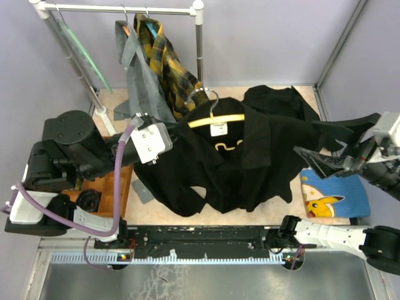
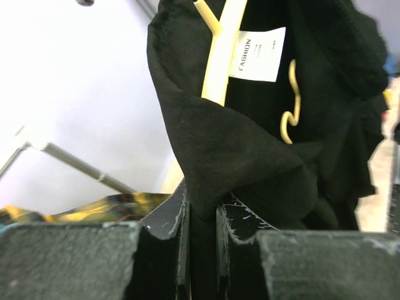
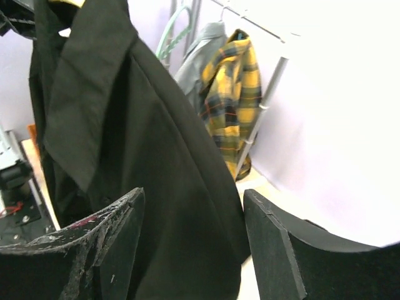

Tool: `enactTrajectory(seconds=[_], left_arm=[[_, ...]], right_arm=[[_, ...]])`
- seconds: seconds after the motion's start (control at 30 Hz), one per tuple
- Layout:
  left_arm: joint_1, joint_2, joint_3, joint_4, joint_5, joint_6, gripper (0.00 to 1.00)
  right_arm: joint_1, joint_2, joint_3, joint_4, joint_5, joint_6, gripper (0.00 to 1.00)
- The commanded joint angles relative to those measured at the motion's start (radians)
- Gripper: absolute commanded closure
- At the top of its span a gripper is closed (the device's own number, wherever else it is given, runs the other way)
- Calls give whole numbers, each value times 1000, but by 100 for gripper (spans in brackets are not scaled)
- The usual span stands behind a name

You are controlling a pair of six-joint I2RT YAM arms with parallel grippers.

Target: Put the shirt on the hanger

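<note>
The black shirt [image 1: 250,162] hangs in the air over the table, draped on the yellow hanger [image 1: 215,120], whose silver hook [image 1: 209,100] sticks up behind the collar. My left gripper [image 1: 170,128] is at the shirt's left shoulder. In the left wrist view it [image 2: 203,209] is shut on a fold of the shirt [image 2: 237,144], just below the hanger's bar [image 2: 219,56] and the white label [image 2: 257,54]. My right gripper [image 1: 307,140] stands open at the shirt's right side. In the right wrist view its fingers [image 3: 119,231] are wide apart, with the shirt [image 3: 162,156] hanging between and beyond them, not clamped.
A clothes rack [image 1: 125,9] at the back holds a yellow plaid shirt [image 1: 165,59], a grey shirt [image 1: 140,81] and a pale green hanger [image 1: 84,53]. Another black garment [image 1: 281,100] lies at the back right. A blue printed cloth [image 1: 331,194] lies under the right arm.
</note>
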Motion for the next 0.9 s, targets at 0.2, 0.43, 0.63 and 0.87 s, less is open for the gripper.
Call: enactTrajectory(seconds=[0.2,0.43,0.63,0.87], left_arm=[[4,0,62,180,-287,172,100],[4,-60,16,213,-275,133,100],[4,-82,-5,196,-229,122,100],[4,-94,-35,184,-217,105,100]], right_arm=[[0,-149,-134,109,263,44,32],[-1,-218,-438,204,397,227,29],[-1,-283,-647,395,511,344,25],[2,-252,-722,534,400,435,25]])
